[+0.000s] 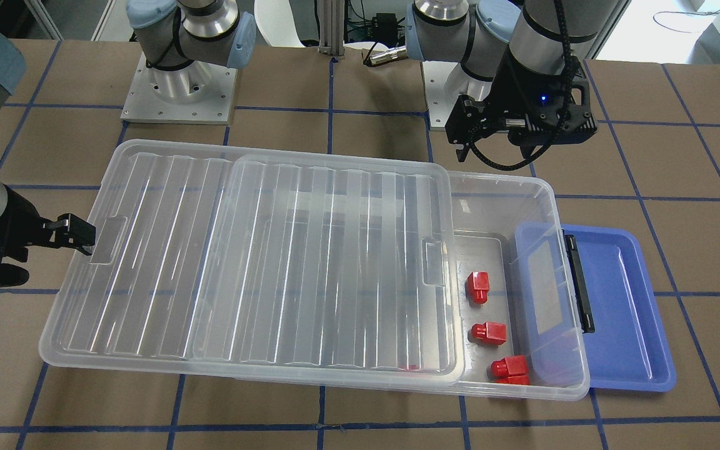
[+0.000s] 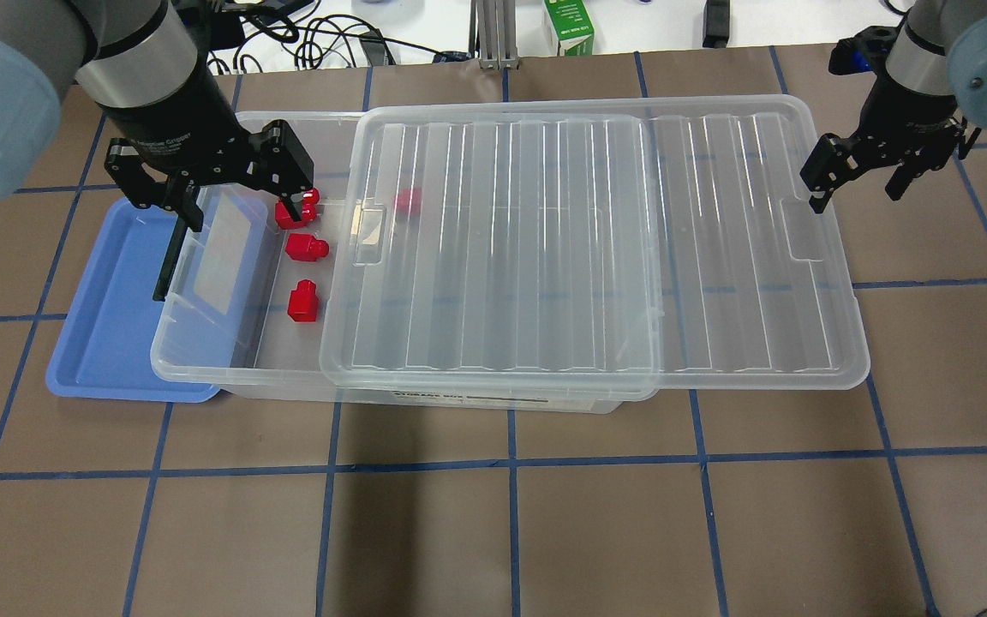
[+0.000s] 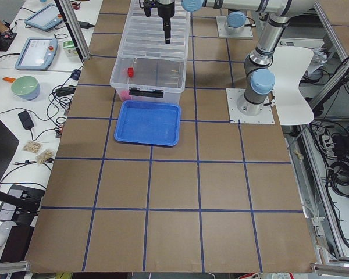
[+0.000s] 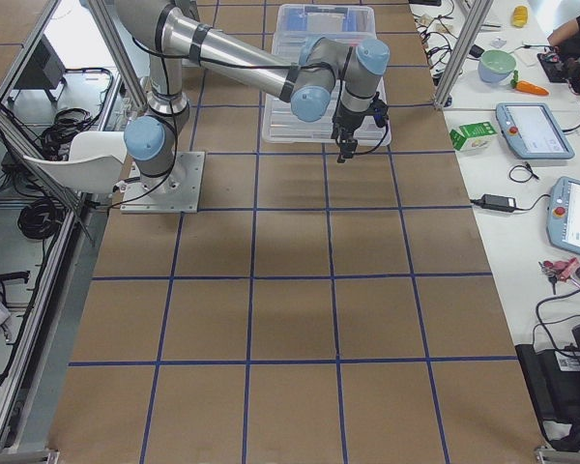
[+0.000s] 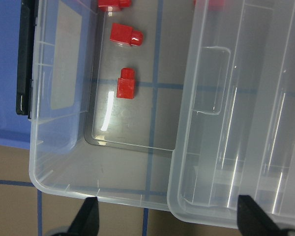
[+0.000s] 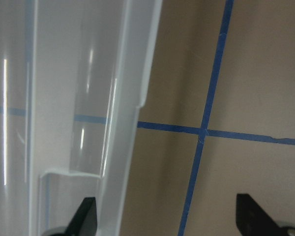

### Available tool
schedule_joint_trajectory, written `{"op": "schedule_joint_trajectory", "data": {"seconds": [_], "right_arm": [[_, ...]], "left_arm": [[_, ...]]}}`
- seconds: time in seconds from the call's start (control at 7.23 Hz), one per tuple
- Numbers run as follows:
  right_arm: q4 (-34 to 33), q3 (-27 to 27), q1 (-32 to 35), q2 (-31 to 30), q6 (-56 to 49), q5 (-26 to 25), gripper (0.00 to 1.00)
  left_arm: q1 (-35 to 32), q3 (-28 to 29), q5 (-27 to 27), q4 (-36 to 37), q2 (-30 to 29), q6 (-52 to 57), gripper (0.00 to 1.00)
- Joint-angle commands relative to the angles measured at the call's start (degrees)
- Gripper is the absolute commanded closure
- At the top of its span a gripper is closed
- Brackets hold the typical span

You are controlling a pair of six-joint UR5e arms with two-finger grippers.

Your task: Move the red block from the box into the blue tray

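The clear box (image 2: 202,377) lies along the table, with its ribbed lid (image 2: 596,248) slid toward my right so the left end is uncovered. Three red blocks (image 2: 302,302) (image 2: 305,247) (image 2: 296,212) lie on the uncovered floor, and one more (image 2: 408,201) shows through the lid. The blue tray (image 2: 108,308) sits partly under the box's latch end. My left gripper (image 2: 236,193) is open and empty above the open end, short of the nearest block. In the left wrist view the blocks (image 5: 126,84) lie beyond it. My right gripper (image 2: 858,176) is open and empty at the lid's right edge (image 6: 128,98).
A black latch (image 1: 579,281) runs along the box's end over the tray (image 1: 622,312). A green carton (image 2: 568,26) and cables lie beyond the table's far edge. Brown table with blue tape lines (image 2: 511,463) stretches in front of the box.
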Motion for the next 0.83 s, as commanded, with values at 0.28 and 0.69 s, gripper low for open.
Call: {"op": "schedule_joint_trajectory", "data": {"seconds": [0.28,0.69], "right_arm": [[0.26,0.0,-1.47,-0.59,-1.32,0.79,0.0],[3.4,-2.45,-1.12,-5.14,1.48,0.62,0.0]], "left_arm": [[-0.01,-0.31,0.3,-0.06,0.7,0.61,0.0],[1.04,-1.44,0.31,0.63,-0.79,4.72,0.0]]}}
